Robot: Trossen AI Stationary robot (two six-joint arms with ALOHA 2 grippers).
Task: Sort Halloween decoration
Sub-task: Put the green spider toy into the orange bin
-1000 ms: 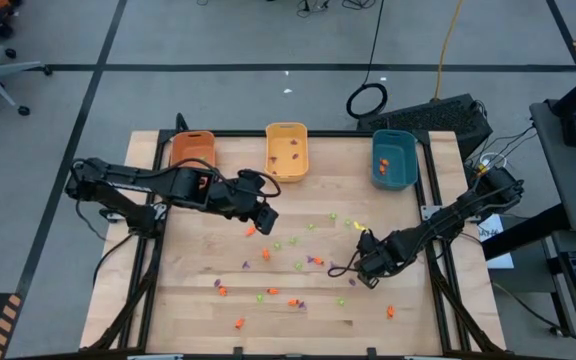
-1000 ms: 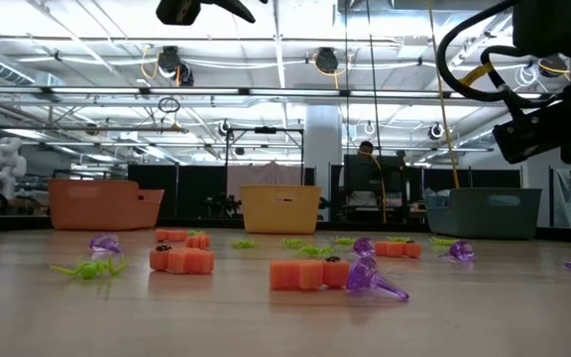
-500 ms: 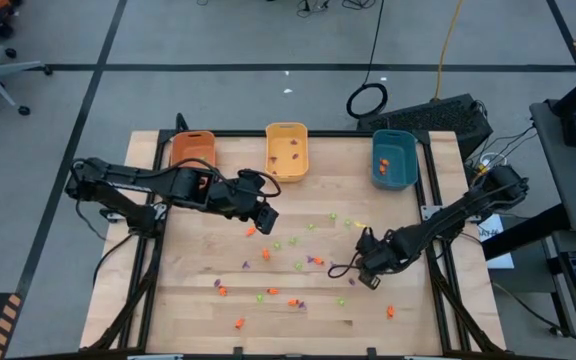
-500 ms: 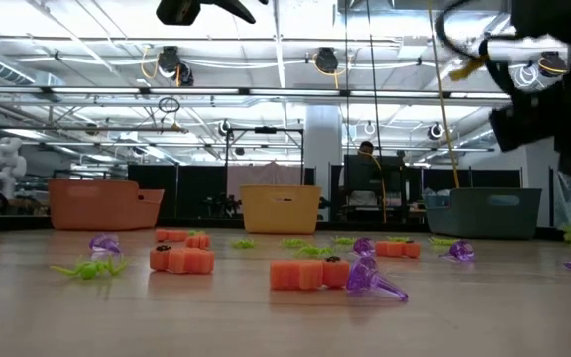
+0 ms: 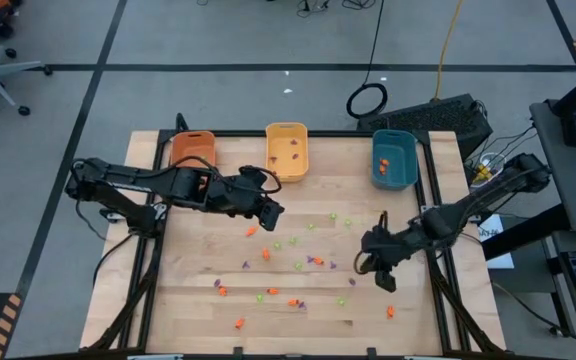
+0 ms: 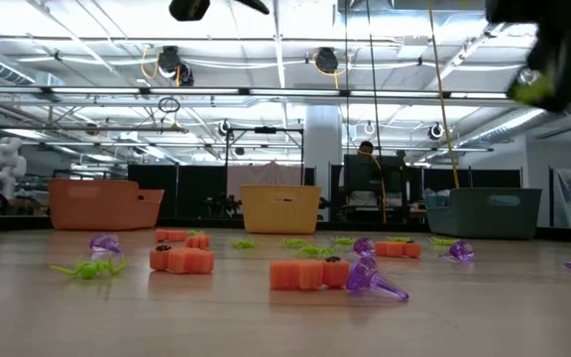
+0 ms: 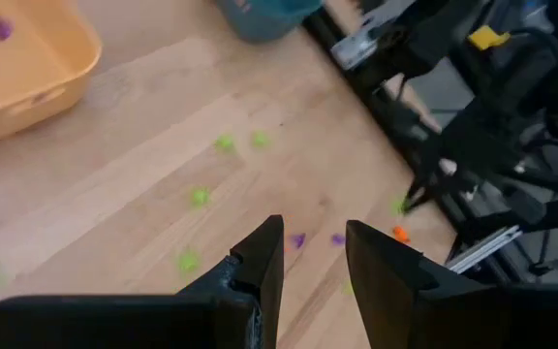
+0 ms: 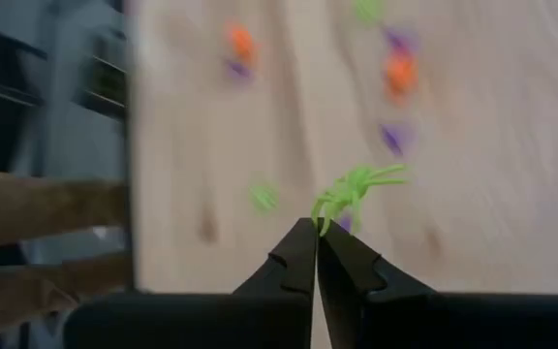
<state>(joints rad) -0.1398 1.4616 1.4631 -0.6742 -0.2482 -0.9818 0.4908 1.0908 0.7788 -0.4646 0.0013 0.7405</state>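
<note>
Right tool (image 8: 315,236) is pressed together on a light green spider trinket (image 8: 355,194), pinched at its fingertips and lifted clear of the surface (image 5: 298,300); in the high view the right tool (image 5: 379,262) sits over the right-centre of the surface, below the teal bin (image 5: 393,160); low view shows the same green piece (image 6: 533,91) up high at the right. Left tool (image 7: 313,257) has its fingers spread a little with nothing between them; in the high view it (image 5: 271,212) hovers left of centre, below the yellow bin (image 5: 286,152). Rest of the Halloween decoration (image 5: 268,255) lies scattered across the middle and near part of the surface: orange, light green, purple pieces; a few sit inside the yellow and teal bins; orange bin (image 5: 192,148) at far left.
</note>
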